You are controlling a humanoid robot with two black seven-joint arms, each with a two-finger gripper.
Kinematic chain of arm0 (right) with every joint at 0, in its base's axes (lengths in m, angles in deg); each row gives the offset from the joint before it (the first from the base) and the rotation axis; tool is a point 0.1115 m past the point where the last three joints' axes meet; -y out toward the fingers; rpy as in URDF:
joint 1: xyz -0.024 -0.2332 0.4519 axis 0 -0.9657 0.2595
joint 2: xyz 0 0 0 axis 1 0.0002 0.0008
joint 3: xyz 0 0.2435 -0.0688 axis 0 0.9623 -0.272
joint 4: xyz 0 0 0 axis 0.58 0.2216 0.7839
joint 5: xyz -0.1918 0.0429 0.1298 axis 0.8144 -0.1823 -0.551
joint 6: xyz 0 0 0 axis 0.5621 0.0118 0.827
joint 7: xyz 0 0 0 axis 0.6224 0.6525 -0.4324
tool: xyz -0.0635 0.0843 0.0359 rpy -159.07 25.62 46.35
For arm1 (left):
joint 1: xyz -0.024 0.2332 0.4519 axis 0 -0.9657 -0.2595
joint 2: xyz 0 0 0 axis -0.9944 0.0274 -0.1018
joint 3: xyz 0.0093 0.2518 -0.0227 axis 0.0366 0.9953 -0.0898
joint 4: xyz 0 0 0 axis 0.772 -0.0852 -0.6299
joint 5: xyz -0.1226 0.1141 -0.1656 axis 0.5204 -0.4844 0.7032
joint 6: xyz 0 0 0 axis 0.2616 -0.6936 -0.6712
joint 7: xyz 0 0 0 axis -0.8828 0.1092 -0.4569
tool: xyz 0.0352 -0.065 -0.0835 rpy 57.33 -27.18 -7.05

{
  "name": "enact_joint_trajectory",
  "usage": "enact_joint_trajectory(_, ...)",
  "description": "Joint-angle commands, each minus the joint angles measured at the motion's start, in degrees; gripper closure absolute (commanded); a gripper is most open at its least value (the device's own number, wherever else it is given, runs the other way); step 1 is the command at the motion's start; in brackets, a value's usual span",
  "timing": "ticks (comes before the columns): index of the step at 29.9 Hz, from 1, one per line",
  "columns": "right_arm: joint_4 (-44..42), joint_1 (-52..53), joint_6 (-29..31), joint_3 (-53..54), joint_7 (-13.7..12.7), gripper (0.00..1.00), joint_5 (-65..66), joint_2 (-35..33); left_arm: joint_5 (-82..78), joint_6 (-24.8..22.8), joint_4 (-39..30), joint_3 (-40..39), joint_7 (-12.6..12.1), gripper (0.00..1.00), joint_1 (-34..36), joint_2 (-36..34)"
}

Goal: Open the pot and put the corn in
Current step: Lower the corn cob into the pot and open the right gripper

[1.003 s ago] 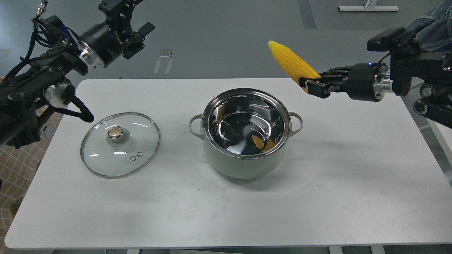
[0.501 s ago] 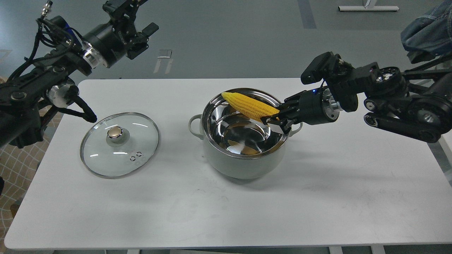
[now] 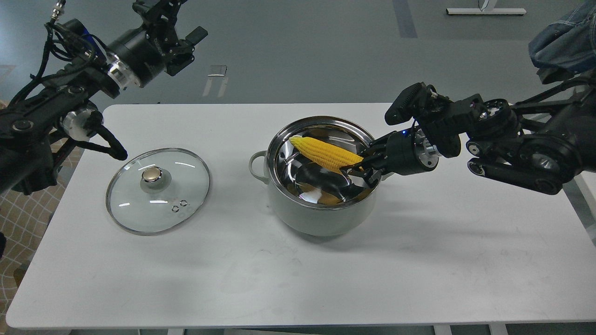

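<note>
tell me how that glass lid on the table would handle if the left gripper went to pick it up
The glass lid is probably fragile and fairly heavy for its size, being glass with a metal rim. It lies flat, so its edge offers little to grab; the knob looks like the best hold, though its shiny surface may be slippery.

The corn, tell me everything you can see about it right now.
The corn is a bright yellow cob with rows of kernels, tapered to a point at its left end. It lies nearly level, slightly tilted, inside the open mouth of the pot, above the shiny steel bottom, where its yellow reflection shows. The right gripper holds its thick right end. Whether it touches the pot's wall cannot be told.
</note>
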Motion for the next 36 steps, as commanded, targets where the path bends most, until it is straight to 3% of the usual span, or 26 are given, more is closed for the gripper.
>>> enact_joint_trajectory(1, -0.78, -0.49, -0.02, 0.01, -0.08, 0.62, -0.08, 0.68, 0.0, 0.0, -0.07, -0.08, 0.0, 0.03, 0.0, -0.05)
enact_joint_trajectory(6, -1.13, -0.57, -0.02, 0.01, -0.08, 0.43, -0.08, 1.21, 0.0, -0.09, 0.01, -0.17, 0.0, 0.03, -0.09, -0.05)
enact_joint_trajectory(13, -1.13, -0.49, -0.2, 0.54, -0.08, 0.05, -0.26, 1.21, 0.0, 0.0, 0.01, -0.17, 0.0, 0.03, -0.09, -0.05)
enact_joint_trajectory(20, -3.67, 0.83, -0.81, 4.57, -0.08, 0.0, -6.66, 0.07, 0.0, 0.43, 0.02, -0.25, 0.0, 0.03, -0.18, 0.04)
enact_joint_trajectory(27, -17.28, 0.75, -0.37, 19.67, 0.8, 0.0, -24.65, -2.12, 0.09, 0.7, 0.98, -0.34, 0.0, 0.02, 0.08, 2.41)
enact_joint_trajectory(32, -19.68, -6.19, 0.15, 31.29, 1.77, 0.0, -40.58, -3.18, 0.18, -0.79, 1.95, -3.24, 0.0, 0.02, 0.17, 3.64)
enact_joint_trajectory(36, -19.33, -16.45, 4.97, 45.85, 1.94, 0.0, -49.98, -4.5, 0.44, -5.0, 6.42, -6.66, 0.0, 0.02, 0.09, 9.6)
